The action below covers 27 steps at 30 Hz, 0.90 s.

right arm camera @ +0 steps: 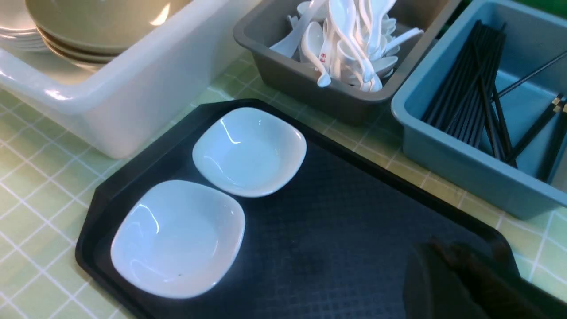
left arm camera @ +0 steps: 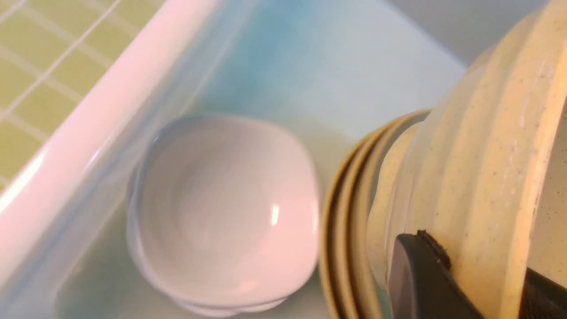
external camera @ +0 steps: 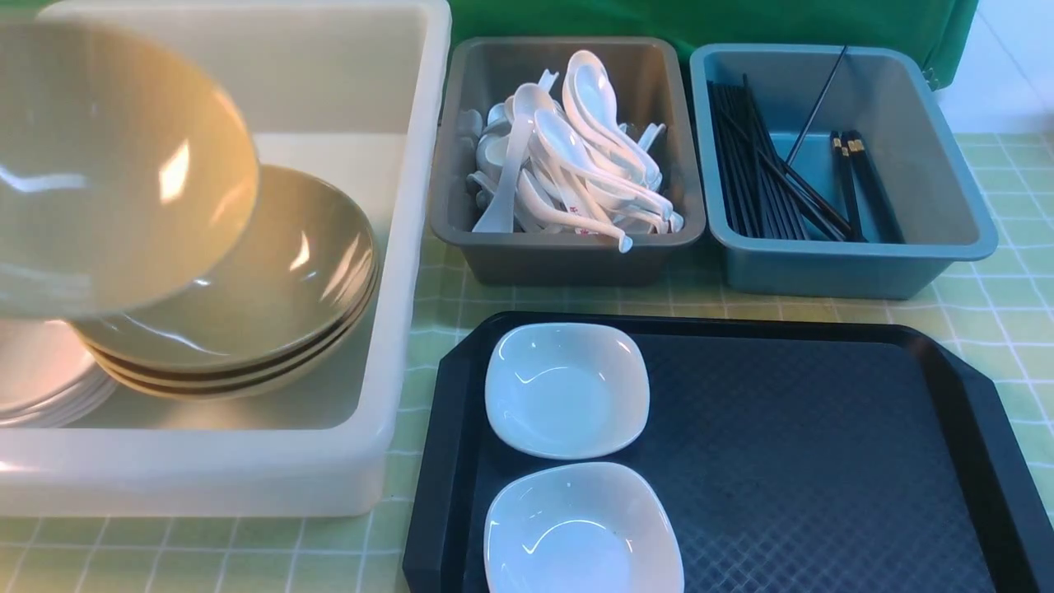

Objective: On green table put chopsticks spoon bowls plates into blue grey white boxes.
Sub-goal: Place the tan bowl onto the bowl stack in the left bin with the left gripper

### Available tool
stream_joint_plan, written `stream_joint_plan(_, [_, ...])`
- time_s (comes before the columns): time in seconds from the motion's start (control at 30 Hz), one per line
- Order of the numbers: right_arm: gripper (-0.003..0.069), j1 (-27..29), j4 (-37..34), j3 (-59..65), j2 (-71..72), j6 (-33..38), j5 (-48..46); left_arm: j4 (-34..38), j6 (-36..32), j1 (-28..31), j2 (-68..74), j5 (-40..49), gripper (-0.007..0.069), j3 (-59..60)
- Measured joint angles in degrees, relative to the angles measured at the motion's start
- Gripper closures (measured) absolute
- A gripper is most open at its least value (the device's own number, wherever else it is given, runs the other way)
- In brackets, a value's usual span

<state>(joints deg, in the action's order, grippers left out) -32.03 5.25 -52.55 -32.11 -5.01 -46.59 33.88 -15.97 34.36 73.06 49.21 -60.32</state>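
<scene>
My left gripper [left arm camera: 483,283] is shut on the rim of a tan bowl [left arm camera: 487,155], one dark finger [left arm camera: 421,274] pressed on its outer wall. The bowl [external camera: 107,165] hangs tilted over the white box [external camera: 412,247], above a stack of tan bowls [external camera: 272,280] and a stack of white dishes [left arm camera: 221,212]. Two white square dishes [external camera: 564,387] [external camera: 580,531] lie on the black tray [external camera: 823,461]. My right gripper [right arm camera: 449,252] is shut and empty above the tray's near right part. White spoons [external camera: 576,156] fill the grey box [external camera: 568,263]; black chopsticks [external camera: 766,181] lie in the blue box [external camera: 848,263].
The three boxes stand in a row at the back of the green checked table [external camera: 1013,329], with the tray in front of the grey and blue ones. A green cloth [external camera: 741,21] hangs behind the boxes.
</scene>
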Motion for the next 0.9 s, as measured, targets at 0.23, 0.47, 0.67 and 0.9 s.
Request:
stream_joint_plan(0.23, [0.0613,0.00,-0.07,0.00,0.00,0.39,0.00,2.93,0.18,-1.89,6.66,-0.50,0.0608,0.76])
stream_joint_plan(0.47, [0.0613,0.00,-0.14,0.00,0.00,0.39,0.00,5.36,-3.34,-4.11,10.16,-1.61,0.0608,0.76])
stream_joint_plan(0.67, [0.0613,0.00,-0.16,0.00,0.00,0.39,0.00,4.94,-5.36,-8.46,10.84,-2.45,0.0607,0.76])
stream_joint_plan(0.9, [0.0613,0.00,-0.21,0.02,0.00,0.42,0.00,-0.09,0.28,-9.67,11.73,-4.59,0.0586,0.76])
